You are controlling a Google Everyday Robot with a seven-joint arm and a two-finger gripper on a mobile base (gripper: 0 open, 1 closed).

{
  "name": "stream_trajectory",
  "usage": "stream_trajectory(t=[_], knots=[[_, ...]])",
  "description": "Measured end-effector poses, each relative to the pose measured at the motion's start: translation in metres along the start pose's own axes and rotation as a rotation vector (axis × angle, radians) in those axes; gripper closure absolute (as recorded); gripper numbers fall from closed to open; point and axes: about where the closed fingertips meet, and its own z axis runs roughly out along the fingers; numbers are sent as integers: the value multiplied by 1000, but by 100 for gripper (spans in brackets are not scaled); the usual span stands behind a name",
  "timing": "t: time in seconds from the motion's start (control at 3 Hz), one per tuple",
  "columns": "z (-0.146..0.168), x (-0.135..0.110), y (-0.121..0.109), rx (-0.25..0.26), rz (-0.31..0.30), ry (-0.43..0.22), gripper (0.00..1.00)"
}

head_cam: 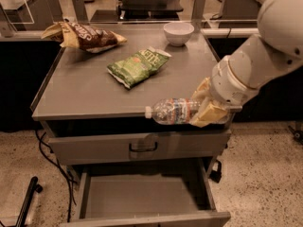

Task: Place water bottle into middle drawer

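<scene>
Camera view has the water bottle (173, 111) held sideways in the air over the front edge of the worktop (85, 91), long axis running left to right, white cap pointing left and just past the lip. Its label band shows red, white and blue, but no lettering can be made out. Clamped round the bottle's right-hand end is the end effector (204, 109), its pale yellow fingers (211, 113) pressed against the plastic at the worktop's front right corner, with the white arm rising up and away to the right.

Below, a closed drawer front with a dark loop handle (143, 147), and under that the middle drawer (142, 197) stands pulled out, grey floor bare.

Further back on the worktop: a green chip bag (137, 66) with white lettering, too blurred to read, near the centre; a brown chip bag (85, 36) at the rear left, its print also unclear; and a white bowl (178, 33) at the rear right.
</scene>
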Motion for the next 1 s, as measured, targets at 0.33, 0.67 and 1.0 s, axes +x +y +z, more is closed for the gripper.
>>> stream_trajectory(t=[0.33, 0.67, 1.0], knots=[[14, 8, 35, -7, 2, -7, 100], [39, 21, 63, -27, 7, -24, 100], [72, 39, 86, -47, 11, -50, 100]])
